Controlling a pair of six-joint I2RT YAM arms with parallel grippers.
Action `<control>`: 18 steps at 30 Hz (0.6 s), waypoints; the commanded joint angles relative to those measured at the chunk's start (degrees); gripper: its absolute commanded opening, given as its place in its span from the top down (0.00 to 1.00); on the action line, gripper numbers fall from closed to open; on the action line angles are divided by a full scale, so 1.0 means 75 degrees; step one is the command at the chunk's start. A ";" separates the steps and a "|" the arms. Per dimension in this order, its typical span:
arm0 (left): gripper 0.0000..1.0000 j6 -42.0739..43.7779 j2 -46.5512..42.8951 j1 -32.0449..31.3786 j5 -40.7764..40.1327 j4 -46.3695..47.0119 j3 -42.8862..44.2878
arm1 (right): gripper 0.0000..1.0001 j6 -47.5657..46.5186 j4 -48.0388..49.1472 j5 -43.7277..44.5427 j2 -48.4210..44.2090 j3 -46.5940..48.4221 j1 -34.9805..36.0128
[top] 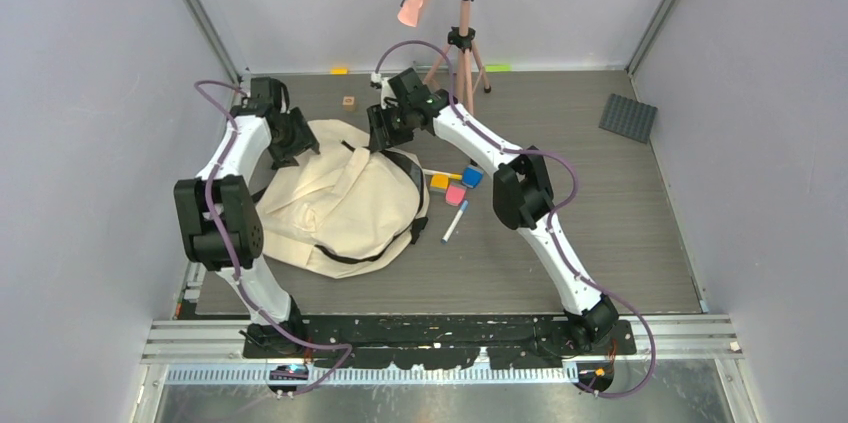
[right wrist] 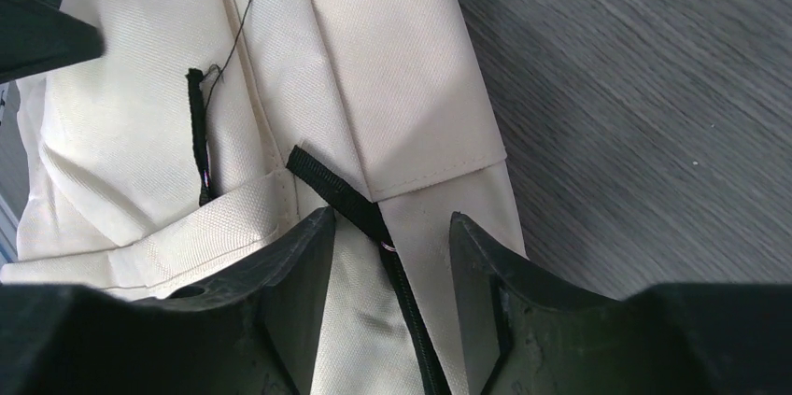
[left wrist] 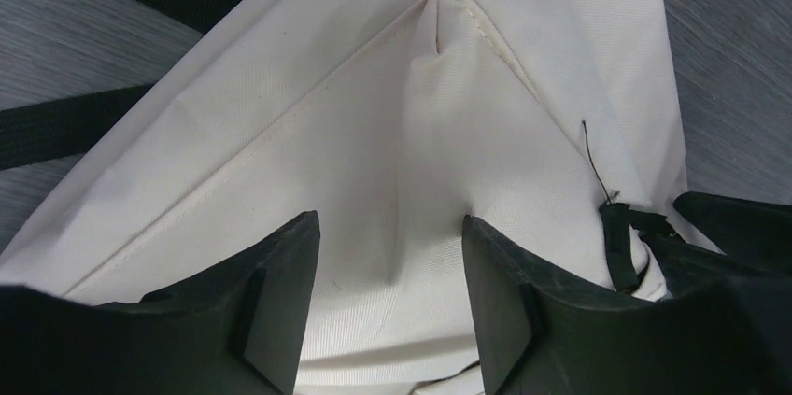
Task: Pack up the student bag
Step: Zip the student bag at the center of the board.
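1 student bag [top: 330, 198], int. hidden; blocks [top: 472, 176] + pen [top: 454, 222] outside.

Student bag [top: 340, 203] lies on the table [top: 600, 223], blocks [top: 456, 195] and pen [top: 454, 222] just right

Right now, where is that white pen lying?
In the overhead view, the white pen lies on the table just right of the student bag, on the near side of the pink block.
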 commanded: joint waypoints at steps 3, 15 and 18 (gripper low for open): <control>0.45 0.0086 0.0528 0.0085 0.0492 0.0153 0.0584 | 0.49 -0.0195 0.0267 -0.0066 0.0072 0.0532 0.0040; 0.71 0.0164 0.0855 0.0080 0.0688 0.0076 0.0810 | 0.57 -0.0143 0.0655 -0.0107 0.0296 0.0650 0.0106; 0.77 0.0156 0.0851 0.0084 0.0712 0.0059 0.0763 | 0.58 -0.0133 0.0737 -0.0196 0.0362 0.0724 0.0110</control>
